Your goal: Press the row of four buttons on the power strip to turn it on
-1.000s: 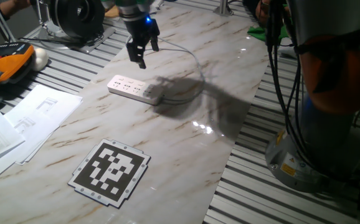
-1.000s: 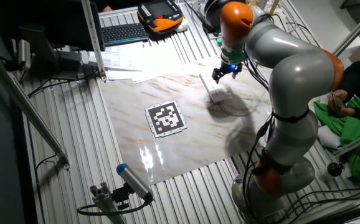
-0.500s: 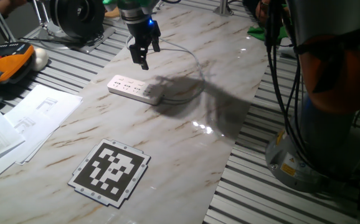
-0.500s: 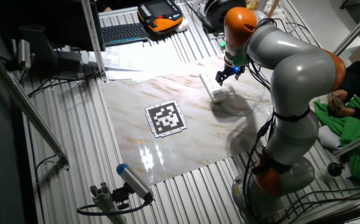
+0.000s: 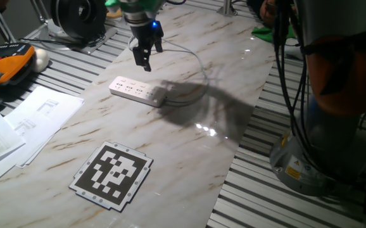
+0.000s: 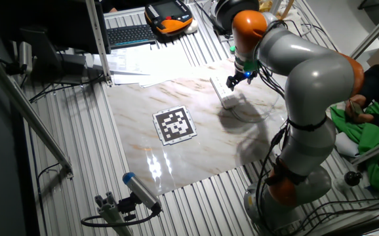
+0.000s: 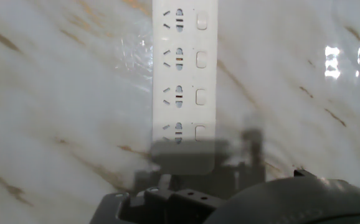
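In one fixed view, a white power strip [image 5: 137, 91] lies flat on a marble table [image 5: 189, 136]. The gripper [image 5: 145, 64] hangs in the air just above and behind the strip, clear of it, fingers pointing down. A black-and-white marker tile [image 5: 113, 174] lies well in front of the strip, and paper sheets [image 5: 28, 120] lie to its left.

In the other fixed view, the strip [image 6: 223, 93] lies beyond the marker tile [image 6: 174, 124], and the gripper [image 6: 233, 81] hovers over the strip's far side. The fingers are wide apart.

In the hand view, the strip [image 7: 186, 81] runs straight up the middle, with four buttons [image 7: 201, 78] in a row along its right edge beside the sockets. The nearest end of the strip lies in shadow just ahead of the dark gripper body at the bottom. The fingertips are not visible, but the gripper is open and holds nothing.
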Available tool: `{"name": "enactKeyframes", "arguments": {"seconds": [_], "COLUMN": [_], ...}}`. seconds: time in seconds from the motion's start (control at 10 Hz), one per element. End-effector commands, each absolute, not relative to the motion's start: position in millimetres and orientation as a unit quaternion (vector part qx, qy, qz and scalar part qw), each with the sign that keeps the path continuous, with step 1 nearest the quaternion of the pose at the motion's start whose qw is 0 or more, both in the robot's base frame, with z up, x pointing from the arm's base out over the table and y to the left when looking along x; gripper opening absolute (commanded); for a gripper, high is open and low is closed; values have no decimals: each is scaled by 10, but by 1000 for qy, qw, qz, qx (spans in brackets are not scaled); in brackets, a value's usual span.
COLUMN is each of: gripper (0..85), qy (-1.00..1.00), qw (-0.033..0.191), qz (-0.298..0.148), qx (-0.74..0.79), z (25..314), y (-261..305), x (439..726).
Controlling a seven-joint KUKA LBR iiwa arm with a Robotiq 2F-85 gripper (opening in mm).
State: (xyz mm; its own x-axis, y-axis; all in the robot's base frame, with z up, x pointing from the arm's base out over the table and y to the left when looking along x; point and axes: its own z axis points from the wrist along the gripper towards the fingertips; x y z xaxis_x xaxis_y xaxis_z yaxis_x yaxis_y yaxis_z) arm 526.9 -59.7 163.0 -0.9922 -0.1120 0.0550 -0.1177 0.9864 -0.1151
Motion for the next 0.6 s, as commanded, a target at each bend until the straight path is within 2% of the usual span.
{"name": "enactKeyframes", "arguments": {"seconds": [0.0,0.2,0.5], "gripper": [850,850,850], "qy": [-995,-994,-994], "qw": [23,13,13], "qz": [64,53,41], "qx": [71,92,102], "z": [1627,1413,1181], "y": [-596,-733,-889], "x": [5268,5384,5506]}}
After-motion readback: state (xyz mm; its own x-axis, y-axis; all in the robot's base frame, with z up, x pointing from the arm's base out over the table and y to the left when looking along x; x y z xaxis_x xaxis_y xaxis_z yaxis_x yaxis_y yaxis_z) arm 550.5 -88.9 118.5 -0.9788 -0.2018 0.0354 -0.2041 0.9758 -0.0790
